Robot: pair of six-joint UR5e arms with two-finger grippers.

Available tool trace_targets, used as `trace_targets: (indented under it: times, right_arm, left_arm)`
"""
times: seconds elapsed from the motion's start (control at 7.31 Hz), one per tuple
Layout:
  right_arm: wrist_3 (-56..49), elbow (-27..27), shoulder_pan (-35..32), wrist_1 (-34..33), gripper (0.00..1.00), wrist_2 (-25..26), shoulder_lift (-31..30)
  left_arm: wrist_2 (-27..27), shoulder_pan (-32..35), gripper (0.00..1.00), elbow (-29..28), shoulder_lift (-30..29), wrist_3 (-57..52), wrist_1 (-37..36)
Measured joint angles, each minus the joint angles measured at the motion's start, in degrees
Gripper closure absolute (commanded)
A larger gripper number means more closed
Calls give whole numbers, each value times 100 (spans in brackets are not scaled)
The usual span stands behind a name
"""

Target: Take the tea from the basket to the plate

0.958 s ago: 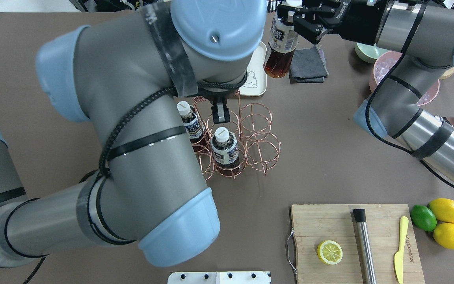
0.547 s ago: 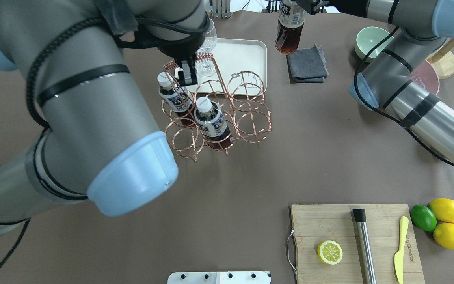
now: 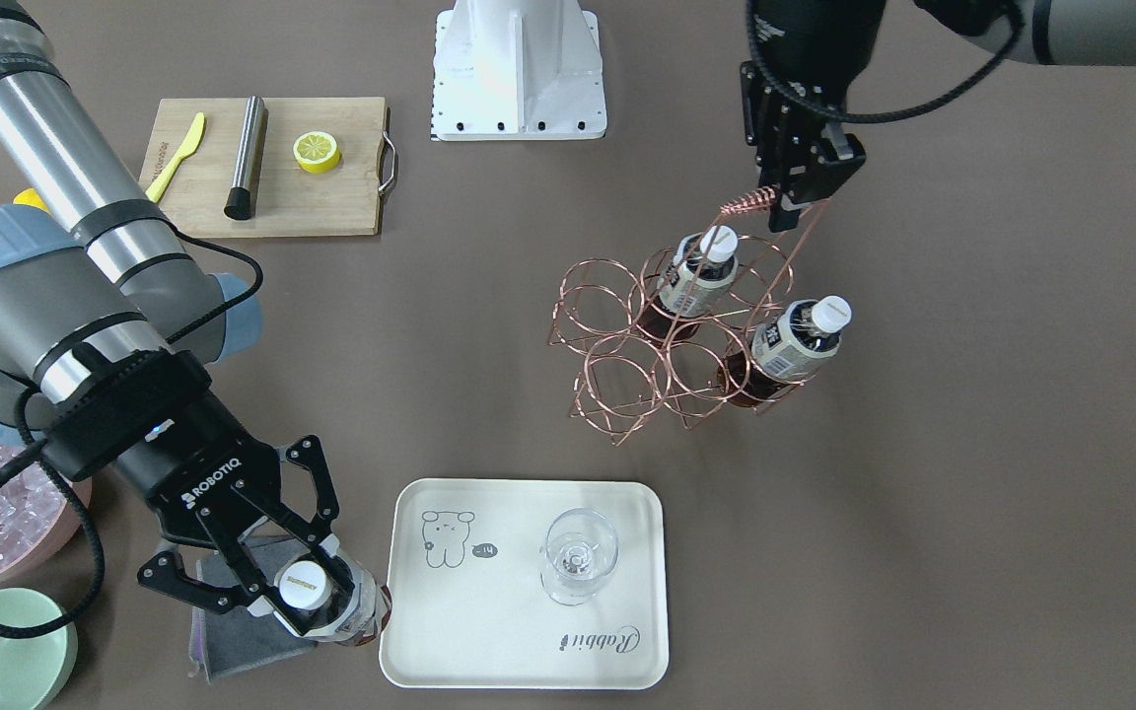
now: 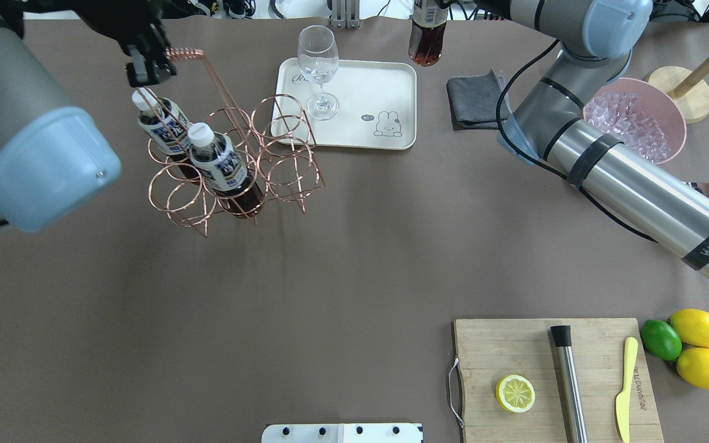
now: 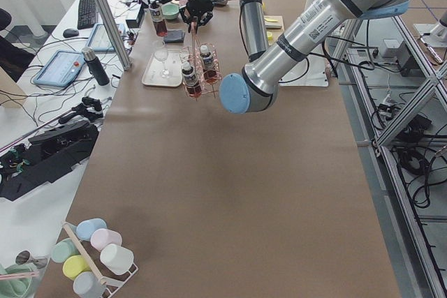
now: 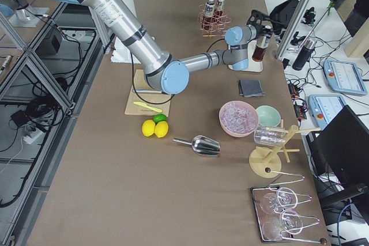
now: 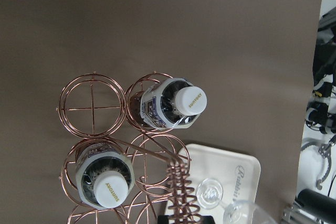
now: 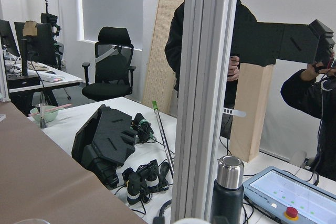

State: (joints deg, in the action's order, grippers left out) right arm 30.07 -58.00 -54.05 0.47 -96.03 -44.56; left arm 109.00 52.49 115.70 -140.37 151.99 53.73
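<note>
Right gripper clamped on cap of tea. Bottle upright, hanging just outside plate rim, by grey cloth. Plate lies between the two grippers. Left gripper pinches basket handle, well apart.

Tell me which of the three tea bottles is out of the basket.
The tea bottle gripped by the right end effector, held beside the plate. The bottle under the handle and the corner bottle stand in rings of the basket.
</note>
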Motion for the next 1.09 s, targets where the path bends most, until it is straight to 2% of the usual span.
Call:
trace_targets:
  times: [0.27, 0.41, 0.55, 0.82, 1.09]
  right_arm:
    - [7, 299, 391, 143, 100, 608, 120]
    - [8, 475, 571, 270, 100, 830, 185]
    - [8, 606, 743, 381, 100, 1045, 227]
    - [4, 708, 934, 517, 100, 1248, 233]
    - [-10, 733, 1096, 665, 100, 1429, 199]
  left_arm:
    - [349, 621, 100, -139, 370, -1076, 136]
    - [393, 933, 100, -391, 556, -1637, 436]
    - [419, 1314, 100, -663, 963, -2194, 1068]
    - [438, 1924, 100, -1620, 1351, -3010, 2212]
    - [439, 2408, 100, -2743, 1426, -3389, 3255]
